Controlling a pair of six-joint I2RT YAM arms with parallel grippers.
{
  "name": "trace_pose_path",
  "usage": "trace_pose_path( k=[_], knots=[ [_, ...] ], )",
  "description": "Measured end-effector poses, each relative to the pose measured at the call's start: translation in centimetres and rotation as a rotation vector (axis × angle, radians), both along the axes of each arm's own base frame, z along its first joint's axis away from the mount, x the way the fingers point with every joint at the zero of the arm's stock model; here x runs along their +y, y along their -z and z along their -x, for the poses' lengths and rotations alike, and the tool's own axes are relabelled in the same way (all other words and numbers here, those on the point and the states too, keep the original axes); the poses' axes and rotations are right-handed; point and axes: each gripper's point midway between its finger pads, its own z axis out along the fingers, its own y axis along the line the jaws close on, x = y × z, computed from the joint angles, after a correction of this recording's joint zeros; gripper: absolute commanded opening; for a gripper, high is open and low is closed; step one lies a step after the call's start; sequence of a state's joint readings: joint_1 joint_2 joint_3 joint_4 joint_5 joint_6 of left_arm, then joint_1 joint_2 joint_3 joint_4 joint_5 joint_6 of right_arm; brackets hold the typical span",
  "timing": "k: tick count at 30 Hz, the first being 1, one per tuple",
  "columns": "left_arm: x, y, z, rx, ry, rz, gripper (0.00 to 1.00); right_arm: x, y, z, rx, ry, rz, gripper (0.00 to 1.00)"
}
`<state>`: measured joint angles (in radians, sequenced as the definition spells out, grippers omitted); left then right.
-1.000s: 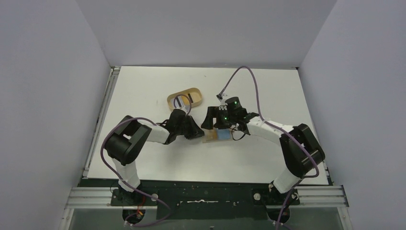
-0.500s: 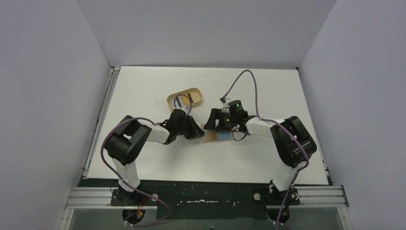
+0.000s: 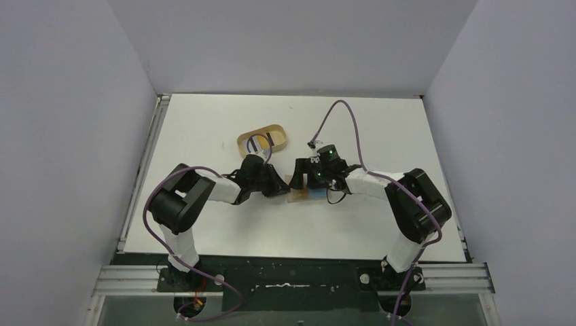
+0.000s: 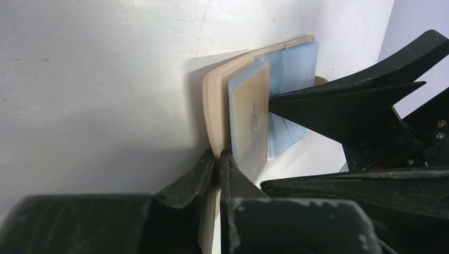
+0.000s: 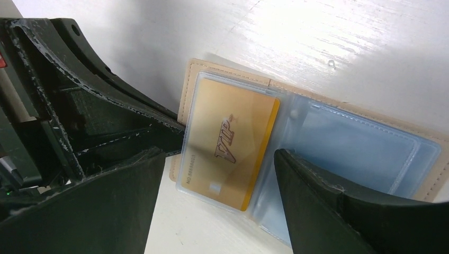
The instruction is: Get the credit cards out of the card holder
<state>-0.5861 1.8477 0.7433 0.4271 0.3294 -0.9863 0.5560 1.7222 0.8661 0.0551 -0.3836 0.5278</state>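
Tan cover of card holder (image 4: 210,100): edge pinched between left jaws, pressed together on it. We judge this anchors holder, lying open on tabletop (image 3: 380,122) between arms. Right jaws spread wide, straddling gold card (image 5: 227,143), one tip at sleeve beside card's edge; we read this as lining up to draw card out. Card not yet out of clear sleeve (image 5: 360,148). Count: one gold card, one holder, one oval wooden tray (image 3: 262,140) beyond. Bluish sleeves: further cards, we cannot tell.

The left gripper (image 4: 218,159) clamps one edge of the card holder (image 5: 339,140), blocking that side. The right gripper (image 3: 303,178), fingers spread, straddles it from above. The wooden tray (image 3: 261,130) seems just clear behind. Open table (image 3: 394,136) lies rightward.
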Motion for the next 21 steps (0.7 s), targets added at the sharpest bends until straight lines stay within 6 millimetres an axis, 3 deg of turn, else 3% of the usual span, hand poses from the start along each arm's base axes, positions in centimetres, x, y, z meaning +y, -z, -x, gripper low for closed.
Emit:
trace_pose_path(
  k=[10,21],
  knots=[
    [0.0,0.0,0.0,-0.001,0.001,-0.002,0.00,1.0,-0.1,0.2,0.018,0.040,-0.012,0.78],
    [-0.1,0.0,0.0,-0.004,0.002,-0.004,0.00,-0.4,-1.0,-0.1,0.129,0.147,-0.310,0.79]
  ],
)
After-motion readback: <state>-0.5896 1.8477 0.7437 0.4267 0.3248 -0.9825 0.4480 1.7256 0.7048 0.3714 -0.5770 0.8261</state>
